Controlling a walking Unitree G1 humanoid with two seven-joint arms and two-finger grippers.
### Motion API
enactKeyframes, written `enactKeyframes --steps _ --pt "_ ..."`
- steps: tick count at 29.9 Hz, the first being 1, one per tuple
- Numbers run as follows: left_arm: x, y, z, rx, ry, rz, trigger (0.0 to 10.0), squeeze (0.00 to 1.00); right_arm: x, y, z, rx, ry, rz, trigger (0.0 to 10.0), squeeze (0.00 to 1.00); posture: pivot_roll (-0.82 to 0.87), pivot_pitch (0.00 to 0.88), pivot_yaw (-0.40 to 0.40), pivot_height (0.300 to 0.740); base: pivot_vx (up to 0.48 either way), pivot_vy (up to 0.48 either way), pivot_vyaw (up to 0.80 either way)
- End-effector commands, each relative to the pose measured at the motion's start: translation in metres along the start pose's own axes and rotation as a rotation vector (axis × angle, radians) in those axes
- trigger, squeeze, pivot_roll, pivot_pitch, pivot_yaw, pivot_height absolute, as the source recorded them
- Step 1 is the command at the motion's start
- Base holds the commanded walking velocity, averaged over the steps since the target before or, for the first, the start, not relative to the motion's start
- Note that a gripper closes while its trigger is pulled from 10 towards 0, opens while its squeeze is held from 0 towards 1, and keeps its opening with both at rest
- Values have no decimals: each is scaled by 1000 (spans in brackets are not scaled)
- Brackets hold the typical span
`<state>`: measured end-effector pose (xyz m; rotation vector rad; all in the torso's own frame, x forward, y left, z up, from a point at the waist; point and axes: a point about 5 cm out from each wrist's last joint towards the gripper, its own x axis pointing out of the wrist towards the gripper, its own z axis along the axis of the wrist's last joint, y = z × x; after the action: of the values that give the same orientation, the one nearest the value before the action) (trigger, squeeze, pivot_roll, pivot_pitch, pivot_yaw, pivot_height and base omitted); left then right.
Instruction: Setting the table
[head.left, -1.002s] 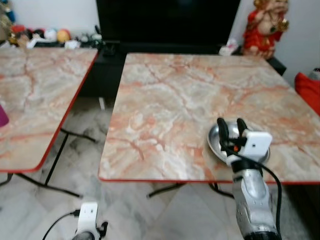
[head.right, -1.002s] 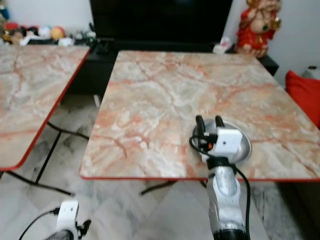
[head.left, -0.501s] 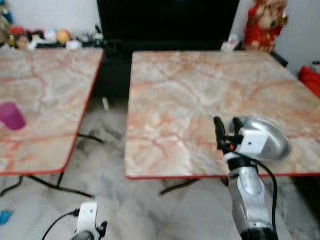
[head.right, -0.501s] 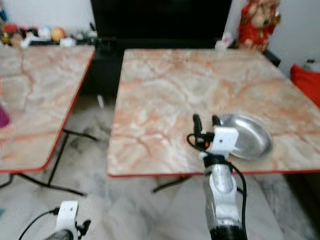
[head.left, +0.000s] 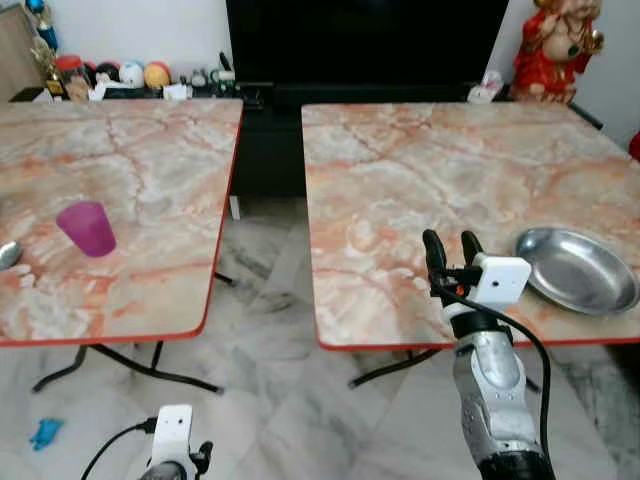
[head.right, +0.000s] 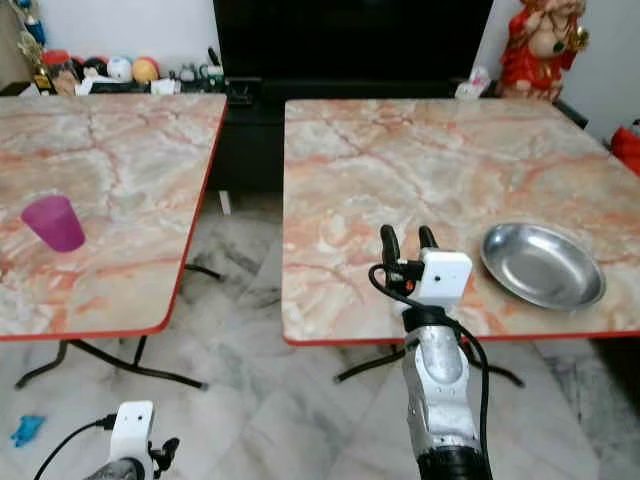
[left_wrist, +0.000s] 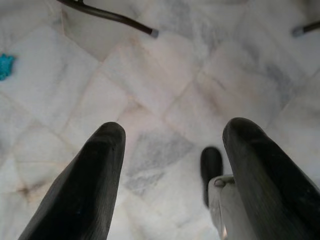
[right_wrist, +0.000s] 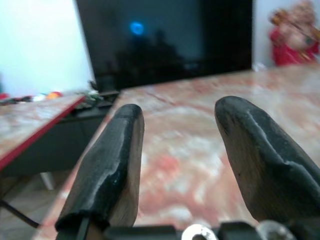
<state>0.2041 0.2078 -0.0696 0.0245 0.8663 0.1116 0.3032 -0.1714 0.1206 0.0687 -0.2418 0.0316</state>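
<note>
Now the right pincer (head.left: 452, 243) gapes empty near the table (head.left: 400, 180) edge, beside the plate (head.left: 577, 269).

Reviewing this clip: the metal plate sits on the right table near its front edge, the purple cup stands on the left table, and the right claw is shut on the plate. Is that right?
Not quite. The right claw is open and holds nothing; it stands apart from the metal plate, on the side toward the robot's left, as the left eye view shows. The plate does sit on the right table near its front edge, and the purple cup stands on the left table.
</note>
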Motion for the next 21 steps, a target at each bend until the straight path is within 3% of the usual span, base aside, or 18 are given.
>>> enactKeyframes --steps 1,7,14,21 --pt "-1 2 -4 -2 15 7 10000 0 0 -3 0 0 0 -15 10000 0 -17 0 -3 740 0 334 0" --pt "-1 3 -4 -1 15 8 10000 0 1 0 0 -11 -3 -1 10000 0 -17 0 -1 740 0 331 165" --pt "-1 2 -4 -2 15 10 10000 0 1 2 0 -7 -4 6 10000 0 -15 0 -2 740 0 330 800" --pt "-1 2 -3 -3 13 9 10000 0 2 2 -1 -13 4 7 10000 0 -17 0 -2 740 0 331 0"
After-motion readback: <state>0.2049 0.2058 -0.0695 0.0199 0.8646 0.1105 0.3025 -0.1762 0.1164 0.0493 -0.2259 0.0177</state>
